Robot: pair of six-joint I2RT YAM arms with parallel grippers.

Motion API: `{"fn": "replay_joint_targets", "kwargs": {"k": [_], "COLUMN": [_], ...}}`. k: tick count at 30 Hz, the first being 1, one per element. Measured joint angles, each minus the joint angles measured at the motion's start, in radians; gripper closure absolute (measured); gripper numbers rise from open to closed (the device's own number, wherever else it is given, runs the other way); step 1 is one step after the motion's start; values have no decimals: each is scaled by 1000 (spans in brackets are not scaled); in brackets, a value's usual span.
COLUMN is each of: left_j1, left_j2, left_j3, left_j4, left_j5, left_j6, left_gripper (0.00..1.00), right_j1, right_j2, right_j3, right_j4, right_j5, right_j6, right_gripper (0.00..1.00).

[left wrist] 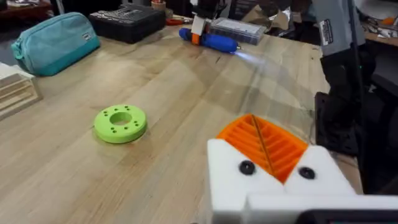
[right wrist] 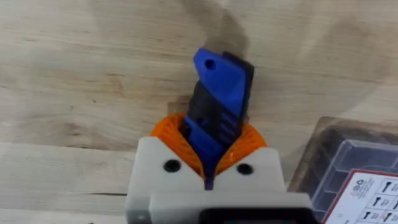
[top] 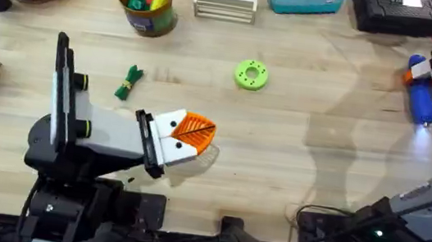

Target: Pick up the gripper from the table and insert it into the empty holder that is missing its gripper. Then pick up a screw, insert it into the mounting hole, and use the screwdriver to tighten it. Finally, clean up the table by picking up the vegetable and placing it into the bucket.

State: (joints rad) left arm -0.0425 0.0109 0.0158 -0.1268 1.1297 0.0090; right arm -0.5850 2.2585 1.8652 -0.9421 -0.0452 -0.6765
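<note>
My right gripper (right wrist: 208, 165) is clamped on the bright blue stubby cylindrical power screwdriver (top: 422, 98), its orange ribbed pads (right wrist: 171, 134) pressed against both sides of the tool's dark grip, with the blue body sticking out past my fingertips over the pale wooden table (top: 318, 92). A patch of light shines on the wood just beyond the screwdriver's tip. Right beside this gripper lies a clear plastic compartment case with a printed label (right wrist: 354, 180).

My left gripper (top: 191, 133) rests low over the table, well apart from the right one, and its white angular plastic holders with orange ribbed fingers (left wrist: 264, 146) are pressed together with nothing between them. Ahead of these fingertips, a little off to one side, sits a round lime-green plastic disc with a ring of small holes (left wrist: 120, 122). Behind and to the side of this gripper, close to my arm's link, the small dark-green toy leafy bundle with a tan band (top: 128, 82) lies flat on the wood. Farther beyond it stands the small round yellow-orange bucket with a dark label band (top: 146, 7), holding a green toy piece and a yellow one. Far ahead of the left gripper lie a teal zipped fabric pouch (left wrist: 53, 40) and a stack of pale wooden slats (top: 226, 0).
</note>
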Motion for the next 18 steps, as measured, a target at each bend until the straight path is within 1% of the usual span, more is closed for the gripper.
{"fn": "replay_joint_targets", "kwargs": {"k": [6, 9, 13, 18], "left_j1": [0, 0, 0, 0], "left_j2": [0, 0, 0, 0], "left_j3": [0, 0, 0, 0], "left_j4": [0, 0, 0, 0], "left_j5": [0, 0, 0, 0], "left_j6": [0, 0, 0, 0], "left_gripper": [997, 997, 997, 997], "right_j1": [3, 11, 32, 68], "right_j2": [-14, -50, -164, -363], "right_j3": [-5, -14, -15, -15], "right_j4": [-34, -45, -49, -58], "right_j5": [-1, -1, -1, -2], "right_j6": [4, 5, 19, 27], "right_gripper": [980, 980, 981, 981]}}
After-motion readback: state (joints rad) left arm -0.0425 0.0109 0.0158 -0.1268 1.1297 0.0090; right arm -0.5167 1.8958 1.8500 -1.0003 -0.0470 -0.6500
